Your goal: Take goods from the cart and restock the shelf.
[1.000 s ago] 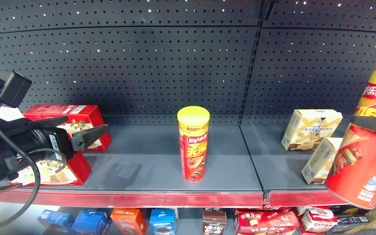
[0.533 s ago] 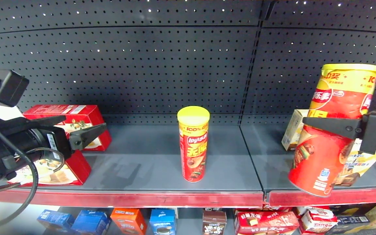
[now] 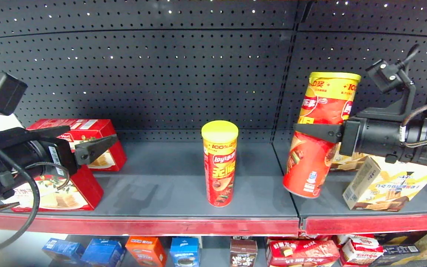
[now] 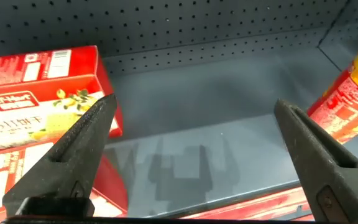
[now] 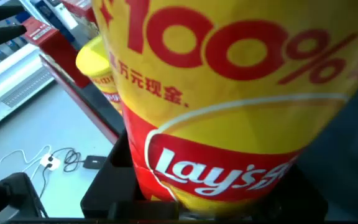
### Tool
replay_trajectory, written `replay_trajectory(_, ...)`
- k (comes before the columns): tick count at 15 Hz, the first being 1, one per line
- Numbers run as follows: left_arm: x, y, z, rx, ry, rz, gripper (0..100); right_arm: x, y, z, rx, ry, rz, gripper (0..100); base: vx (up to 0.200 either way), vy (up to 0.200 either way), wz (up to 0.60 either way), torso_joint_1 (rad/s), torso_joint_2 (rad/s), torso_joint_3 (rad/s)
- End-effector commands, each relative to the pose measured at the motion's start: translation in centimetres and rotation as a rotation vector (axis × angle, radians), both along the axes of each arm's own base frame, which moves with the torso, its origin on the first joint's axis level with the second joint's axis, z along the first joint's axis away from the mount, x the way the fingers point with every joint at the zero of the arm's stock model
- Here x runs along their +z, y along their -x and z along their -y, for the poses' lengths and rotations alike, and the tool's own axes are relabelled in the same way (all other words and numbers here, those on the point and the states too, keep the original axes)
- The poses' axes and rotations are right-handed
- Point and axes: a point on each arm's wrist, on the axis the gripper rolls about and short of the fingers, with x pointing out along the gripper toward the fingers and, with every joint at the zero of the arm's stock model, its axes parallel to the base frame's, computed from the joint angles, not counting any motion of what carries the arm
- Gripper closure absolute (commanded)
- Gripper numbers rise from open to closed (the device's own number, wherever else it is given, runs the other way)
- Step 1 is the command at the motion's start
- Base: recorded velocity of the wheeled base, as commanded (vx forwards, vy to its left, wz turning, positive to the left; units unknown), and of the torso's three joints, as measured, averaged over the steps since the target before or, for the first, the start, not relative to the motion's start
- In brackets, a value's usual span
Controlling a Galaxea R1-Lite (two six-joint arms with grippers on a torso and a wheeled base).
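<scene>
Upright can (image 3: 219, 163) on the shelf (image 3: 161, 196), central; boxes (image 3: 98, 142) to its left; tilted can (image 3: 319, 133) to its right, perhaps raised

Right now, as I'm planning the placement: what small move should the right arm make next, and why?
Probably tip the held can upright and lower it: the right pincer grips it tilted, right of the standing can, above bare shelf.

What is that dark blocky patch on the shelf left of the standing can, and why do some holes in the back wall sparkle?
Head view: the patch is a shadow, probably cast by the left gripper above the shelf. Left wrist view: the same shadow shows between the open fingers. Head view: some pegboard holes glow, likely light from behind.
</scene>
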Motion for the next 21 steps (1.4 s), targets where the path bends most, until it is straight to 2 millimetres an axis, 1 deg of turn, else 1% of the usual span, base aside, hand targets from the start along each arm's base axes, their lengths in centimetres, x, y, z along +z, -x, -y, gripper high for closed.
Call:
replay_trajectory(1,0.2,0.1,-0.2,0.011,-0.011,0.012,0,-0.6,-1.9,-0.8,0.01,0.005,-0.019,100,0.0,0.0,0.0,0.0,0.0,0.0)
replay_trajectory(3,0.3,0.2,-0.3,0.011,-0.012,0.015,0,-0.7,-2.6,-1.0,0.044,0.0,-0.018,100,0.0,0.0,0.0,0.0,0.0,0.0)
replay_trajectory(4,0.4,0.2,-0.3,0.012,-0.012,0.02,0,-0.7,-3.3,-1.2,0.069,-0.009,0.002,100,0.0,0.0,0.0,0.0,0.0,0.0)
replay_trajectory(5,0.4,0.2,-0.3,0.012,-0.012,0.021,0,-0.8,-3.7,-1.3,0.07,-0.013,0.014,100,0.0,0.0,0.0,0.0,0.0,0.0)
replay_trajectory(7,0.7,0.2,-0.3,0.012,-0.012,0.029,0,-1.1,-5.3,-1.8,0.114,-0.04,0.084,100,0.0,0.0,0.0,0.0,0.0,0.0)
replay_trajectory(8,0.7,0.2,-0.3,0.012,-0.012,0.029,0,-1.3,-5.7,-1.9,0.12,-0.041,0.097,100,0.0,0.0,0.0,0.0,0.0,0.0)
replay_trajectory(9,0.9,0.1,-0.3,0.012,-0.013,0.037,0,-1.4,-6.6,-2.2,0.134,-0.05,0.126,100,0.0,0.0,0.0,0.0,0.0,0.0)
replay_trajectory(10,1.1,0.1,-0.3,0.012,-0.012,0.043,0,-1.6,-6.9,-2.3,0.149,-0.05,0.135,100,0.0,0.0,0.0,0.0,0.0,0.0)
replay_trajectory(13,1.7,0.0,-0.3,0.008,-0.036,0.071,0,-2.7,-8.0,-2.7,0.167,-0.01,0.168,100,0.0,0.0,0.0,0.0,0.0,0.0)
replay_trajectory(14,2.0,0.0,-0.2,0.004,-0.046,0.084,0,-3.1,-8.7,-2.6,0.161,0.02,0.19,100,0.0,0.0,0.0,0.0,0.0,0.0)
replay_trajectory(17,2.3,-0.1,-0.2,0.002,-0.048,0.094,0,-3.5,-10.0,-2.8,0.153,0.024,0.191,100,0.0,0.0,0.0,0.0,0.0,0.0)
replay_trajectory(19,2.5,-0.3,-0.1,0.0,-0.047,0.103,0,-4.2,-11.8,-3.7,0.156,0.02,0.208,100,0.0,0.0,0.0,0.0,0.0,0.0)
replay_trajectory(20,2.6,-0.5,-0.1,0.0,-0.047,0.105,0,-4.6,-12.7,-4.0,0.161,0.006,0.251,100,0.0,0.0,0.0,0.0,0.0,0.0)
replay_trajectory(21,2.8,-0.7,-0.1,0.0,-0.046,0.109,0,-5.4,-13.4,-4.4,0.164,0.001,0.269,100,0.0,0.0,0.0,0.0,0.0,0.0)
